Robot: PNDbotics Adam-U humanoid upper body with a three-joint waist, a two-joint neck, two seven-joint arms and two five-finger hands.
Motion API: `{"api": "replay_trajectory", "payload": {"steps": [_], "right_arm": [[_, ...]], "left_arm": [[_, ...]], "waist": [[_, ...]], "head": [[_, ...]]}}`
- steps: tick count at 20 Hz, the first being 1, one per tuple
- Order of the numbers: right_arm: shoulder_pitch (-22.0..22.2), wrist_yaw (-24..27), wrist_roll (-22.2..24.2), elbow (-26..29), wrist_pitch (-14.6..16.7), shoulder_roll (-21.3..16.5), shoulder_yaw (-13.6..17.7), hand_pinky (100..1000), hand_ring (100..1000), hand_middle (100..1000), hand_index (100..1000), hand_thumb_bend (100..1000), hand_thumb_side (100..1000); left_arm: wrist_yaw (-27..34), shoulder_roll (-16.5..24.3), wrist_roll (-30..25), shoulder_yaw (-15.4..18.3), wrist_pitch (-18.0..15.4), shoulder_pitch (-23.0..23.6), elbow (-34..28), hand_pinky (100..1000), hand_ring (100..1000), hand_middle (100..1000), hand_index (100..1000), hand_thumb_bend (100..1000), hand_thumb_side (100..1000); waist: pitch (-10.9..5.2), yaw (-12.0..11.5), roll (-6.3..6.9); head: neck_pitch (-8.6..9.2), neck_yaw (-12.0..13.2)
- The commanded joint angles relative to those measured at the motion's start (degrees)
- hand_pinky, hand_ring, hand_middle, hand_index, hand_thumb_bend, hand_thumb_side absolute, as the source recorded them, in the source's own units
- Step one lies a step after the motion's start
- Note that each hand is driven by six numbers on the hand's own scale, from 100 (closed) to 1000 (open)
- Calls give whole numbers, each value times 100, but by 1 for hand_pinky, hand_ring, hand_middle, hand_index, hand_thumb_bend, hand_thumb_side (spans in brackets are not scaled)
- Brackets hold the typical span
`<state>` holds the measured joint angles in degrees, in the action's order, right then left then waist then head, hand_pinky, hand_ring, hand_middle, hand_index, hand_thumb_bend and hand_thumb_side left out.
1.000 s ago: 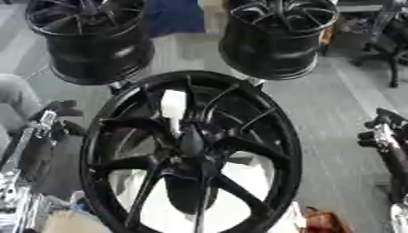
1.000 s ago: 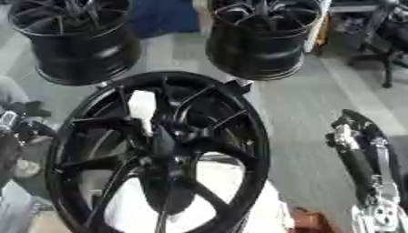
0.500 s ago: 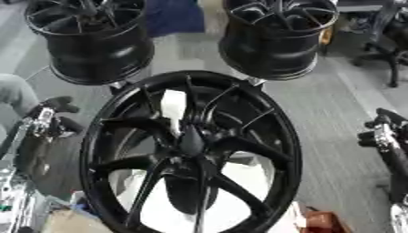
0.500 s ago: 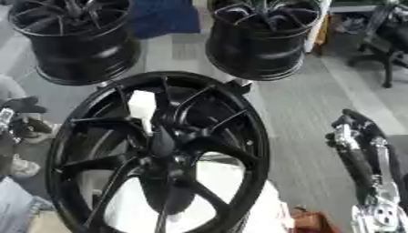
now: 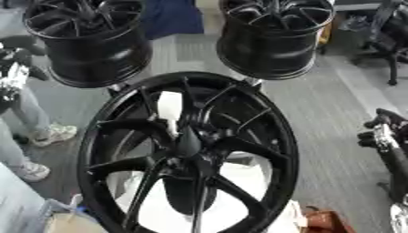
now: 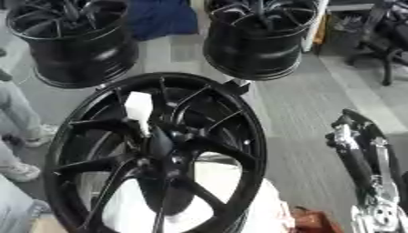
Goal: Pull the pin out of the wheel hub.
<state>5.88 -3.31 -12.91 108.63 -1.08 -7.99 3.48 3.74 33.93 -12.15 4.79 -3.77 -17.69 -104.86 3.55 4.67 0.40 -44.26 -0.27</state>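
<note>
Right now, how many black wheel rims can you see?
3: the large spoked rim in front, one rim behind it on the left, another rim behind on the right. Others may be out of frame.

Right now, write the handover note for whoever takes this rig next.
Left hand: raised at the left edge, away from the wheel; whether its fingers are open or curled cannot be told.
Right hand: at the right side, clear of the wheel, holding nothing that shows.
Wheel: large black rim, front and centre, its hub facing the camera. A white pin stands just above the hub, between the spokes.
Done: nothing; the pin is in place, untouched.
Left: reach in, grip the pin, pull it out.
</note>
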Motion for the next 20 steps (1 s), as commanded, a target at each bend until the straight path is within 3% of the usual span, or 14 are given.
{"api": "replay_trajectory", "payload": {"steps": [1, 3, 5, 9, 14, 15, 17, 20], "right_arm": [[-25, -20, 22, 91, 11, -149, -17, 574, 567, 588, 803, 100, 555], [-27, -24, 32, 88, 13, -168, -28, 574, 567, 588, 803, 100, 551], [-31, -23, 43, 85, 13, -188, -39, 574, 567, 588, 803, 100, 552], [-35, -20, 63, 79, 15, -231, -58, 574, 567, 588, 803, 100, 552], [-24, -16, 75, 66, 15, -250, -67, 574, 567, 588, 804, 100, 552], [-25, -16, 78, 63, 16, -251, -69, 574, 567, 588, 804, 100, 552], [-23, -13, 81, 59, 18, -249, -71, 574, 567, 588, 804, 100, 552], [-15, -6, 86, 56, 19, -247, -76, 574, 567, 588, 804, 100, 552]], "left_arm": [[-214, 1063, -345, -277, -346, -470, 1, 633, 498, 698, 821, 100, 404], [-401, 1489, -675, -534, -575, -822, 93, 645, 497, 719, 829, 100, 307], [-658, 1838, -1156, -900, -838, -1225, 173, 656, 504, 737, 836, 100, 278], [-1130, 2049, -2431, -1715, -1325, -1987, 364, 678, 517, 784, 867, 116, 311], [-1513, 1558, -3791, -2475, -1669, -2841, 877, 676, 513, 793, 873, 204, 408], [-1630, 1425, -3889, -2604, -1705, -2970, 1013, 670, 511, 796, 878, 233, 468], [-1922, 1144, -3960, -2816, -1790, -3176, 1310, 666, 507, 798, 878, 270, 500], [-2387, 713, -3980, -3002, -1947, -3414, 1758, 662, 502, 794, 874, 306, 490]], "waist": [[-57, 37, 32], [-61, 82, 53], [-66, 134, 77], [-87, 235, 130], [-123, 272, 149], [-129, 279, 149], [-136, 283, 143], [-140, 279, 130]], "head": [[14, -9], [14, -1], [14, 13], [14, 42], [14, -2], [14, -24], [14, -41], [14, -54]]}}
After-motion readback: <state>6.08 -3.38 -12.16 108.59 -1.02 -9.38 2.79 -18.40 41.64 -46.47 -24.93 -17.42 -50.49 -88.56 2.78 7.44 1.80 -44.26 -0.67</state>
